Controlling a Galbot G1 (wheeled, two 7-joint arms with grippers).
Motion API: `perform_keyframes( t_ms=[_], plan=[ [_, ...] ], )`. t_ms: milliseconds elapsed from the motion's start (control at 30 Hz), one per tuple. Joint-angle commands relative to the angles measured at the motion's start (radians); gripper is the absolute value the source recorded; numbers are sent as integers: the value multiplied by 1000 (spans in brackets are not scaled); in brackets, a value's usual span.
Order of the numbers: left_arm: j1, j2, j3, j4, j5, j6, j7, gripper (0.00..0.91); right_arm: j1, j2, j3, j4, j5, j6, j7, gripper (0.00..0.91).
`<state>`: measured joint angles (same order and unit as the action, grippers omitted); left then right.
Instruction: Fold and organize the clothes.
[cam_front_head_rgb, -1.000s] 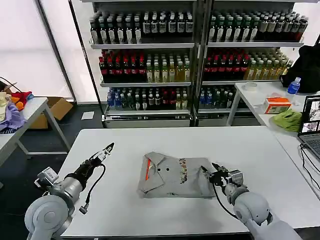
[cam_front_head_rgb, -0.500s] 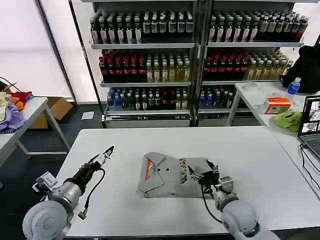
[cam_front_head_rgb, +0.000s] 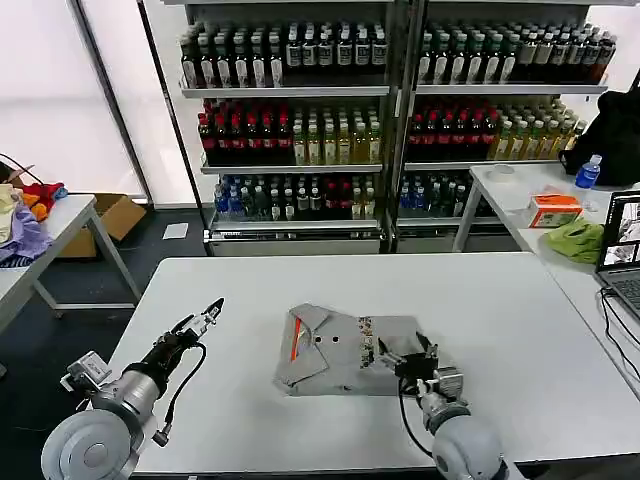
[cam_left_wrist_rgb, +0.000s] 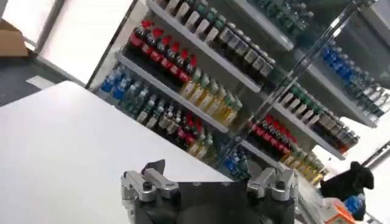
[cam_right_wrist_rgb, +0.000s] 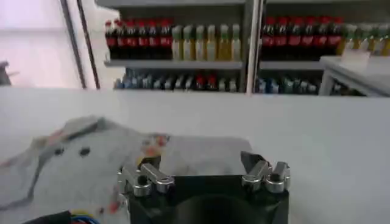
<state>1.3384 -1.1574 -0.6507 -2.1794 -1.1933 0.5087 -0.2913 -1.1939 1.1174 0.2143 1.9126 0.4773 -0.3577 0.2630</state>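
the shirt (cam_front_head_rgb: 345, 350) lies on the table (cam_front_head_rgb: 520, 320), left pincer (cam_front_head_rgb: 208, 312) left of it, right pincer (cam_front_head_rgb: 405, 358) on its right edge.

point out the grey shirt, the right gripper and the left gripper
grey shirt (cam_front_head_rgb: 335, 350), head view, folded front below the collar
right gripper (cam_front_head_rgb: 405, 355), head view, midway between its fingertips, over the shirt's edge
left gripper (cam_front_head_rgb: 203, 318), head view, at its fingertips, above bare table

Bright even light; window glare left; wrist views soft.
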Motion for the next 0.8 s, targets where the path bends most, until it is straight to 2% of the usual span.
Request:
perform_keyframes(
  t_ms=[33,167,333,467,600,800],
  plan=[
    [27,1,-12,4,77,-17,78,907,-141,-107,455,208,47,131,-127,907],
    [55,-5,-18,10,223,-52,168,907,-299,-95,652,210,129,170,-204,907],
    [120,-14,-33,6,352,-93,253,907,-410,-5,765,186,121,220,-321,907],
    [170,-34,-67,4,438,-127,312,907,-467,51,777,166,93,275,-376,907],
    [204,-68,-113,8,498,-145,378,907,-483,88,770,152,58,299,-426,907],
    [240,-116,-169,3,583,-157,465,907,-486,117,751,166,34,294,-446,907]
  ],
)
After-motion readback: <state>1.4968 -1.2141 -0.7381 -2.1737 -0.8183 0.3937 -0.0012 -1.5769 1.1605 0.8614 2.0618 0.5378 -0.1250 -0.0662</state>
